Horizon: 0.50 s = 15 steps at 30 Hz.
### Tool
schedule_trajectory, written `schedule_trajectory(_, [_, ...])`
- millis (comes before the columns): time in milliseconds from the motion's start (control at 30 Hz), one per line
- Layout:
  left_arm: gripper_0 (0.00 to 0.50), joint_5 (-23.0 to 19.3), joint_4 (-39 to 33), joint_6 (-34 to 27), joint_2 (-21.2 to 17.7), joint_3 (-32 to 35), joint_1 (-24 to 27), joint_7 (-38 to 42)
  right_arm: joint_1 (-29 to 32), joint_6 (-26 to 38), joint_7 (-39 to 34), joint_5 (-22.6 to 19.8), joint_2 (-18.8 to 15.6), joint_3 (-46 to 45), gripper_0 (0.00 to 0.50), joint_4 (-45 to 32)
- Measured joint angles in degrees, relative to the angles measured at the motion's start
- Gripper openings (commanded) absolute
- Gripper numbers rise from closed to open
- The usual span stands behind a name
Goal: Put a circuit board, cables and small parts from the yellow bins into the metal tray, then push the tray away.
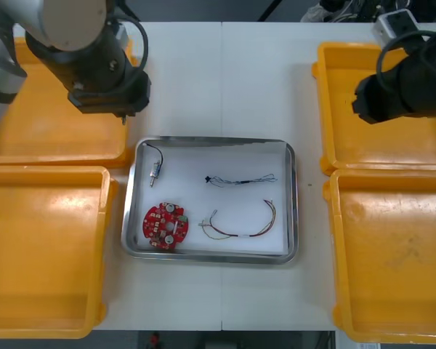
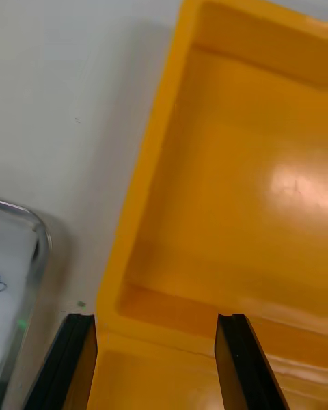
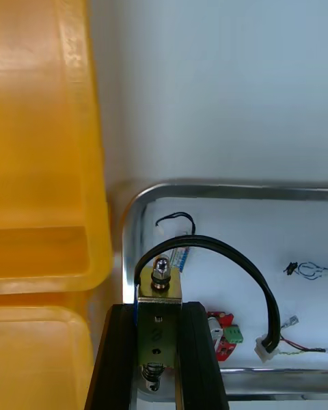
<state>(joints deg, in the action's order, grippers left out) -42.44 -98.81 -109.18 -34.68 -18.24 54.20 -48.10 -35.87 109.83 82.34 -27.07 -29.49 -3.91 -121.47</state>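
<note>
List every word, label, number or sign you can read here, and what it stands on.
No text can be read.
Red circuit board: any print is too small to read.
Small metal part clamped in the left tool, near the metal tray: no legible marking.
Yellow bins: plain.
Right tool, open over a bin's rim: unmarked.
</note>
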Motion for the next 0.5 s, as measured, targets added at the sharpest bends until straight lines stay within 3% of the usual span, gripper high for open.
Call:
schedule_trajectory(133, [0.0,0.57,-0.02,3.3,1.74,-3.76,-1.6,0.0,4.31,0.0,0.0,-1.15,-1.34,-5.39,0.5,-1.38])
schedule_trajectory(500, [0.0,5.45,-0.04,6.56,4.39,-13.13,-5.05,0.0,14.33,0.01,0.0,-10.18,-4.94,-20.15,0.5,-3.2])
